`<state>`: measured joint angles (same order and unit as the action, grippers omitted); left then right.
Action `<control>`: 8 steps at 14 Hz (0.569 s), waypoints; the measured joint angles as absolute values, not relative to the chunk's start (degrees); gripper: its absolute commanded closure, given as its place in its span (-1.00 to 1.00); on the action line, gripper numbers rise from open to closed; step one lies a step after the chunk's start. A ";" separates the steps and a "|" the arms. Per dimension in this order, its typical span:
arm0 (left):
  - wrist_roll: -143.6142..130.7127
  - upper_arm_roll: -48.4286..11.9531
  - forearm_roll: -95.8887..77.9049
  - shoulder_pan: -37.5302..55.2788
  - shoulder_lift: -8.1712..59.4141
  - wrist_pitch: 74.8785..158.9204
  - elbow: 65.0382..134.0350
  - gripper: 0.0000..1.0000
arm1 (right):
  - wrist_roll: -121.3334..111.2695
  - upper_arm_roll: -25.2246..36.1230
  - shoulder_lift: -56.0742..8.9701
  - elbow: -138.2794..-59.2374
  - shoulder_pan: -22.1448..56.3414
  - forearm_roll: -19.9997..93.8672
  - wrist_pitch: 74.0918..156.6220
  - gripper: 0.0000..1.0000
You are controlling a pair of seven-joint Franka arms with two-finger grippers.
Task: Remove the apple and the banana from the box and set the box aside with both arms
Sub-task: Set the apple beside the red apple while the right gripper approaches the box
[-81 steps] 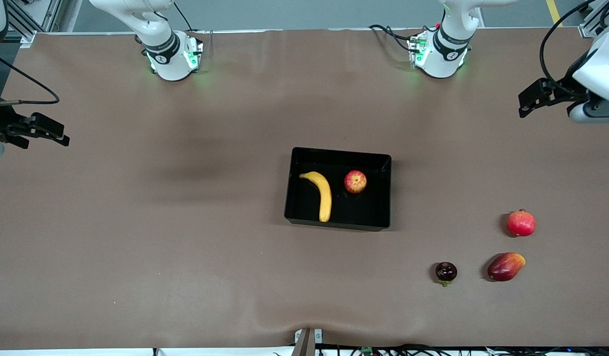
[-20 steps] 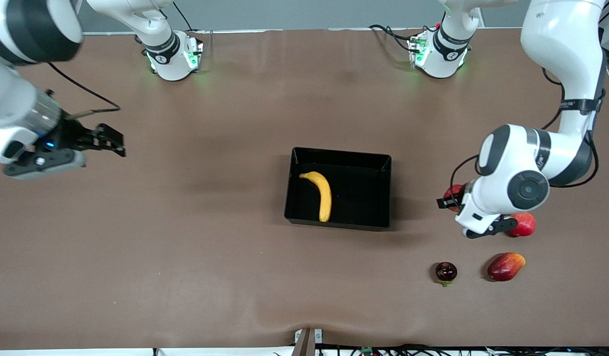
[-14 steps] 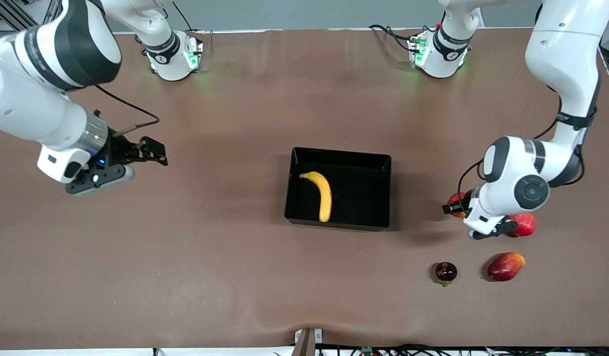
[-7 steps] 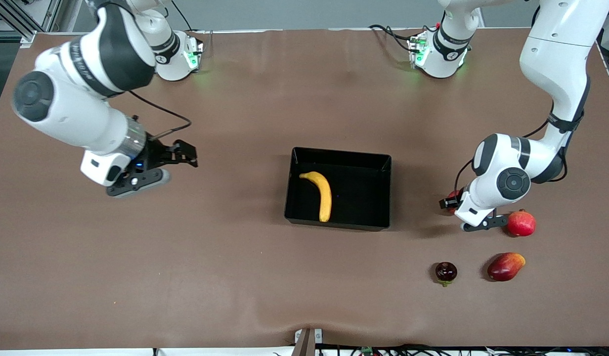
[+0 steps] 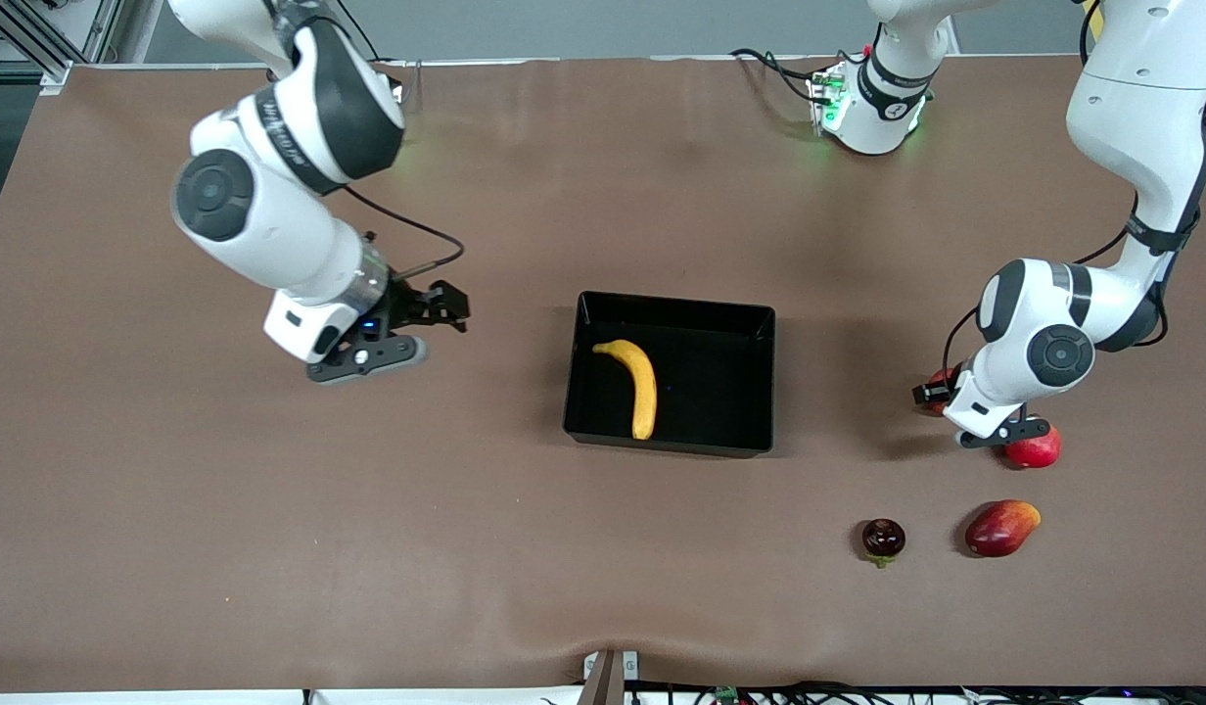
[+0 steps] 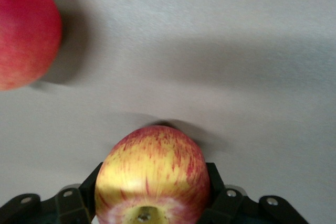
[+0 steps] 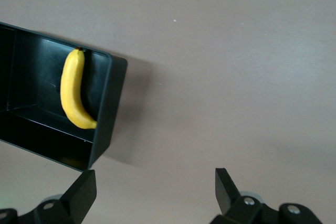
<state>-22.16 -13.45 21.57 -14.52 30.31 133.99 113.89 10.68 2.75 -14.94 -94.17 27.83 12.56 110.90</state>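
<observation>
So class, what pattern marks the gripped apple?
Red streaks over yellow on the apple; clearest in the left wrist view.

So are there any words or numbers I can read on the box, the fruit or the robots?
None can be read.
Box: plain black, no label.
Banana and apple: no stickers.
Right arm's base is hidden; left arm's base has a small round mark, too small to read.
Left end effector and right end effector: no writing shows.

The yellow banana (image 5: 638, 384) lies in the black box (image 5: 670, 446). The left hand (image 5: 941, 392) holds the red-and-yellow apple (image 6: 153, 180) above the table (image 5: 525, 568).
</observation>
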 measured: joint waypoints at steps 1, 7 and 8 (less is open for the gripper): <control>-22.16 -13.46 21.89 -14.95 30.28 134.07 113.97 1.00 | 10.94 2.76 -15.34 -94.12 28.48 12.56 111.76 -1.00; -17.99 -13.46 22.31 -17.85 29.82 135.01 114.88 -0.99 | 11.01 2.80 -18.36 -93.99 31.04 12.57 116.70 -1.00; -17.93 -13.46 22.31 -18.27 29.81 135.15 114.88 -1.00 | 11.01 2.81 -18.87 -93.95 31.34 12.57 117.08 -1.00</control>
